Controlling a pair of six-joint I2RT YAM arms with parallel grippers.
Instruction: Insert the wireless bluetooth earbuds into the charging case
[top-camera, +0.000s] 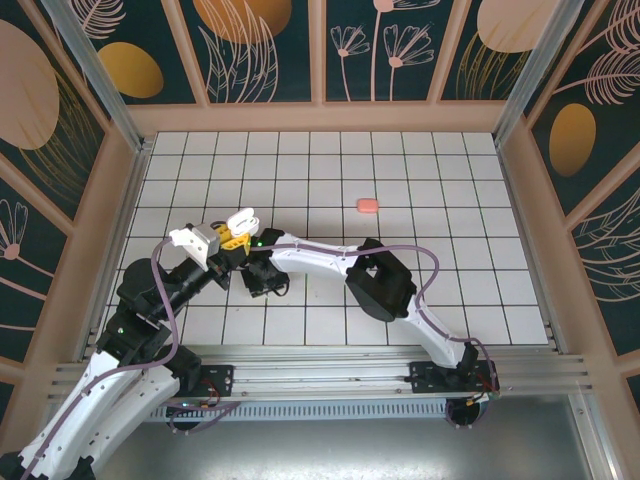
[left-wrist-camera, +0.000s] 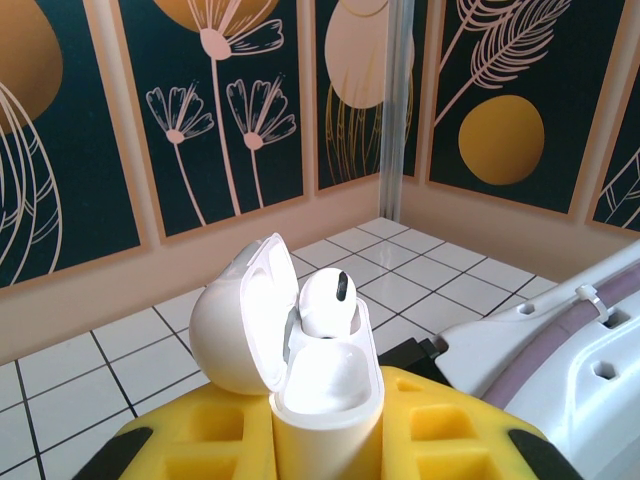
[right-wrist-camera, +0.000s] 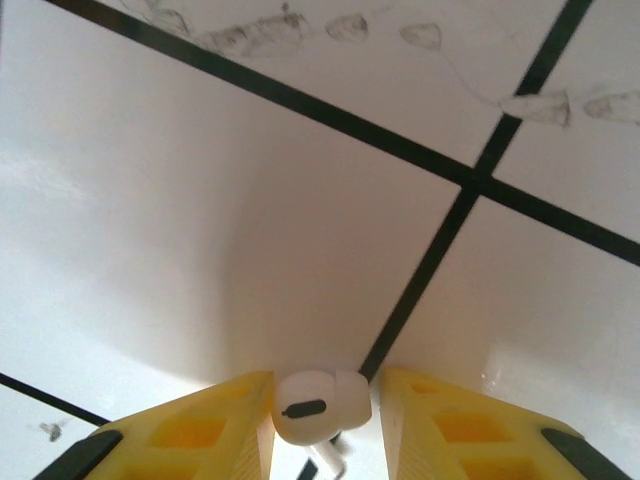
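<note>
My left gripper (left-wrist-camera: 326, 425) is shut on the white charging case (left-wrist-camera: 330, 405) and holds it upright above the tiles, lid (left-wrist-camera: 232, 320) swung open to the left. One white earbud (left-wrist-camera: 327, 298) sits in the case's far slot; the near slot is bare. From above, the case (top-camera: 243, 217) sits on top of the left gripper (top-camera: 230, 238). My right gripper (top-camera: 262, 278) reaches far left, down at the floor just beside the left one. Its yellow fingers (right-wrist-camera: 215, 420) close around a second white earbud (right-wrist-camera: 312, 404), dark grille facing the camera.
A small salmon-pink item (top-camera: 368, 205) lies alone on the tiles to the right and further back; too small to tell what it is. The right arm's forearm (top-camera: 330, 262) stretches across the middle of the white tiled floor (top-camera: 450, 180). Patterned walls enclose the area.
</note>
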